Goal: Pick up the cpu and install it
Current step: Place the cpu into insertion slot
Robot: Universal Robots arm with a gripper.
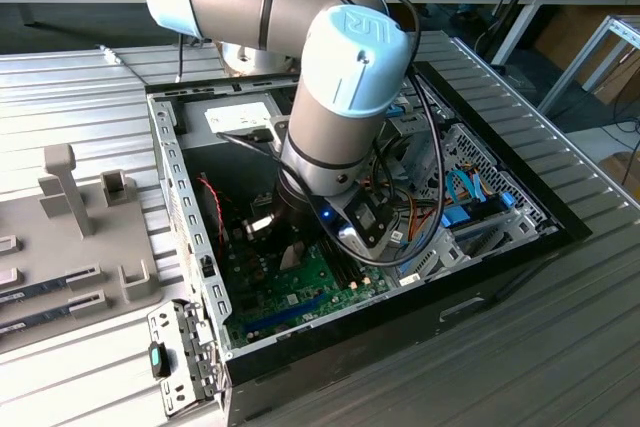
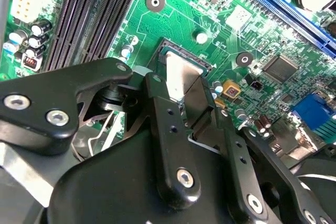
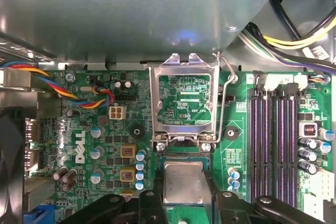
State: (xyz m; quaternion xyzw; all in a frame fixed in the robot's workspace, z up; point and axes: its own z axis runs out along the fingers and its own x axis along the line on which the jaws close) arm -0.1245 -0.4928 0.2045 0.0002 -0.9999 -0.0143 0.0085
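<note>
The cpu (image 3: 182, 181), a small square chip with a silver-grey top, sits between the black fingers (image 3: 151, 205) of my gripper (image 3: 185, 196), which is shut on its two sides. It hangs level, right at the open socket (image 3: 181, 156) on the green motherboard (image 3: 79, 129), with the socket's metal load plate (image 3: 182, 98) swung up behind it. In the second wrist view the cpu (image 2: 178, 74) lies partly within the socket frame (image 2: 173, 43), and my gripper (image 2: 184, 94) flanks it. In the exterior view my gripper (image 1: 290, 252) reaches deep into the computer case (image 1: 190, 197).
Black memory slots (image 3: 273, 129) run beside the socket, and a lever wire (image 3: 227, 93) stands up at its edge. Coloured cables (image 3: 89, 95) and a bundle of wires (image 3: 294, 40) cross near the case wall. A grey fixture tray (image 1: 70, 237) lies on the exterior view's left.
</note>
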